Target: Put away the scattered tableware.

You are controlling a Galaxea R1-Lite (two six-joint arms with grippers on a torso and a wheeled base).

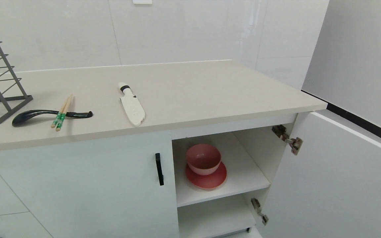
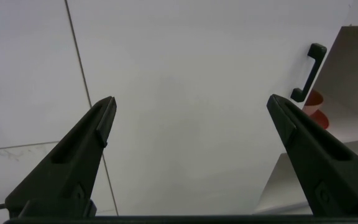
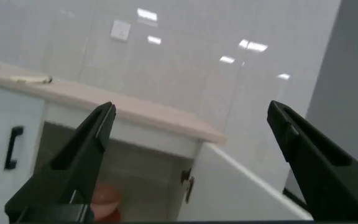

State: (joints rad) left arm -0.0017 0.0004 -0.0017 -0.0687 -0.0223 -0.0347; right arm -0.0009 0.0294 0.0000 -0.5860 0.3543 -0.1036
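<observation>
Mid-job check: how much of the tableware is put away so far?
Done: a pink bowl sits on a red plate on the open cabinet's upper shelf. In hand: nothing; left gripper and right gripper are open and empty. Remaining: black spoon, chopsticks lying across it, and white knife on the countertop.

No legible text, label, brand or number on the knife [image 1: 131, 105], chopsticks [image 1: 61, 113], bowl [image 1: 203, 158] or cabinet door [image 1: 78, 185]

Table [image 1: 210, 86] is carrying a wire rack [image 1: 11, 67], black ladle [image 1: 45, 113], crossing chopsticks [image 1: 61, 114] and cream knife [image 1: 132, 105]. Cabinet shelf [image 1: 243, 172] is bearing a red plate [image 1: 210, 181].
</observation>
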